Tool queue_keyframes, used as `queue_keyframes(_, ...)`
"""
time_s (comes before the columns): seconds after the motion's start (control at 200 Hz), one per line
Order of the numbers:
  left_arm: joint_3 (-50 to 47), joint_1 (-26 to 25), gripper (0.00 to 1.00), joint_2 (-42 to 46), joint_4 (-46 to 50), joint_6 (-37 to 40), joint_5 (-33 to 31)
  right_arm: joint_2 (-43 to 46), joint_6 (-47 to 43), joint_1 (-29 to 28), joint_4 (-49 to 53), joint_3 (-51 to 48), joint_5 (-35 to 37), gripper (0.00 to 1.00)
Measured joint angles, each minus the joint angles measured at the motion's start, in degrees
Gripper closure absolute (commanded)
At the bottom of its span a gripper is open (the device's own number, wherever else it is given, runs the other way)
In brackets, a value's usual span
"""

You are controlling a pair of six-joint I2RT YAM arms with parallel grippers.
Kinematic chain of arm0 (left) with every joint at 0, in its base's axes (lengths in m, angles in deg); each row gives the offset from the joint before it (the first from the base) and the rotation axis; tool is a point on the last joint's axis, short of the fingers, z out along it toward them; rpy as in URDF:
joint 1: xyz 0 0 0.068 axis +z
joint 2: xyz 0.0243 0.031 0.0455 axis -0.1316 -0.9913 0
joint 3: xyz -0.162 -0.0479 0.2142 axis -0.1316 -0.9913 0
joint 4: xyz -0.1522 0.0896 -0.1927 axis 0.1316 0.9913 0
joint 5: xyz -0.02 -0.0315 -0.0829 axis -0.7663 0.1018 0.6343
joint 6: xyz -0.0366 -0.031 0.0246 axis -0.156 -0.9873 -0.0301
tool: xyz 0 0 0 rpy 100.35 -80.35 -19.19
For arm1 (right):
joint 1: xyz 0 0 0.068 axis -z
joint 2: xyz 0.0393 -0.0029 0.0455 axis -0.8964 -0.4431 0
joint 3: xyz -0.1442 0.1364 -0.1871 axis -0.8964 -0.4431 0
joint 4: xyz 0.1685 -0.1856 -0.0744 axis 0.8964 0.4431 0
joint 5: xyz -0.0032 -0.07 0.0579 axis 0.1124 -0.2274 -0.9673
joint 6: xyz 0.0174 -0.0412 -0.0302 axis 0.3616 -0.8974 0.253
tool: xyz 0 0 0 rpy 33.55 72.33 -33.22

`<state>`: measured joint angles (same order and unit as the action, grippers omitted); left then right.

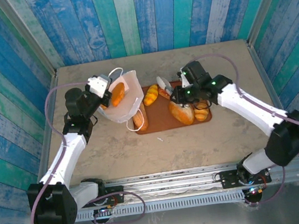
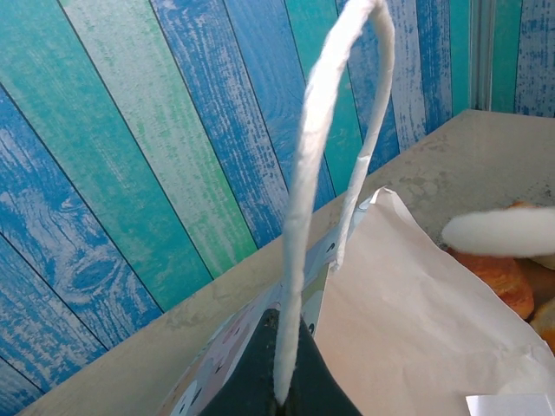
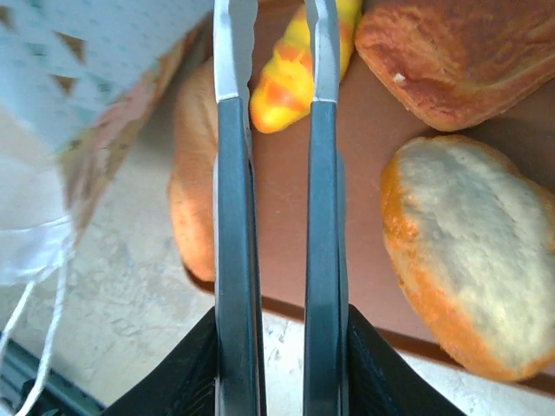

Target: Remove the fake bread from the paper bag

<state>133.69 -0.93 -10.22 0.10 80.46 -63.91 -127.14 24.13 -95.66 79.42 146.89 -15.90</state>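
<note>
White paper bag point(image 1: 127, 101) with pastel print and cord loop handles: stands left of centre on the beige table point(image 1: 214, 58), mouth open, just beside the left end of the flat reddish-brown tray point(image 1: 160, 117). Whether bag and tray touch cannot be told.

Glossy orange and golden fake bread point(image 1: 117, 94): one orange piece lies inside the bag's mouth. The rest lie on the tray:
- Yellow-and-orange ridged roll point(image 1: 151, 95), at the far left of the tray.
- Long orange loaf point(image 1: 141, 119), at the tray's left edge, below the bag.
- Dark brown crusty loaf point(image 3: 451, 61) and pale-topped oval loaf point(image 3: 468, 260), side by side in the right wrist view.

Left gripper point(image 1: 106, 97): at the bag's left rim. In the left wrist view its dark fingers point(image 2: 260, 390) are pressed together on the bag's edge where a white cord handle point(image 2: 299, 217) rises from between them.

Right gripper point(image 1: 163, 84): over the tray's far side, near the ridged roll. It holds a pair of grey-blue tongs, whose two arms point(image 3: 234, 217) are parallel with a narrow gap and nothing held between them.
</note>
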Motion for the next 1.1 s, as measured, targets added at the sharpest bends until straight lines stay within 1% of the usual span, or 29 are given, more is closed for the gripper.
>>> queue_keyframes(0.22, 0.0, 0.0, 1.0, 0.0, 0.2, 1.7, 1.46, 9.97, 0.02, -1.07, 3.06, -1.44, -1.22, 0.69)
queue_keyframes(0.346, -0.07, 0.0, 1.0, 0.0, 0.2, 2.58, 2.38, 12.46, 0.13, -4.72, 4.52, -1.4, -2.36, 0.7)
queue_keyframes(0.486, -0.13, 0.0, 1.0, 0.0, 0.2, 3.41, 3.1, 12.24, 0.15, -9.35, 7.19, 0.04, -3.65, 0.7)
queue_keyframes(0.591, -0.13, 0.0, 1.0, 0.0, 0.2, 3.58, 3.37, 10.78, 0.15, -12.17, 8.0, 2.51, -4.79, 0.7)
queue_keyframes(0.721, -0.13, 0.0, 1.0, 0.0, 0.2, 3.65, 4.02, 7.5, 0.15, -13.79, 7.91, 5.84, -7.06, 0.71)
queue_keyframes(0.851, -0.13, 0.0, 1.0, 0.0, 0.2, 3.91, 4.61, 1.36, 0.07, -14.1, 8.22, 10.12, -9.25, 0.7)
queue_keyframes(1.102, -0.13, 0.0, 1.0, 0.0, 0.2, 4.07, 5.03, -11.3, -0.5, -14.03, 11.5, 19.91, -11.3, 0.68)
